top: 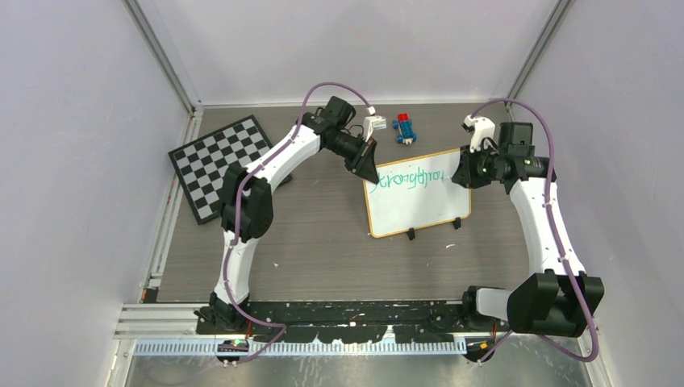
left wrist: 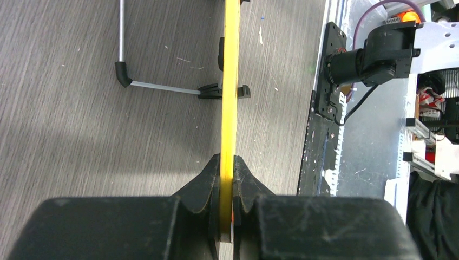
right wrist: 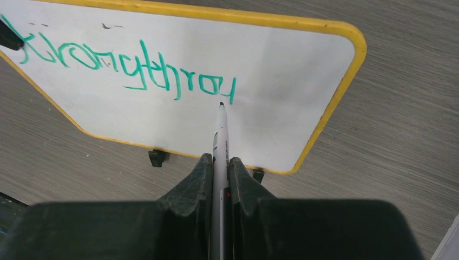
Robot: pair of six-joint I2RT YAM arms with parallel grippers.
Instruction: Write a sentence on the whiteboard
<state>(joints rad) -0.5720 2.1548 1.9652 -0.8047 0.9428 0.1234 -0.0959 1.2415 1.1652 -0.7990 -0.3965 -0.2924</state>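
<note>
The whiteboard (top: 419,211) lies on the table right of centre, with a tan-yellow frame and two black clips on its near edge. Green handwriting (top: 407,179) runs in one line along its far part, reading roughly "Strongthrou" in the right wrist view (right wrist: 130,70). My left gripper (top: 367,167) is shut on the board's far-left edge, seen edge-on as a yellow strip (left wrist: 229,97) between the fingers (left wrist: 227,173). My right gripper (top: 465,173) is shut on a grey marker (right wrist: 220,135). The marker's green tip sits just below the last stroke on the board (right wrist: 287,65).
A black-and-white checkerboard (top: 222,165) lies at the far left. Small blue and red blocks (top: 406,129) sit beyond the board. A thin metal stand leg (left wrist: 162,87) runs from one clip. Grey walls enclose three sides of the table.
</note>
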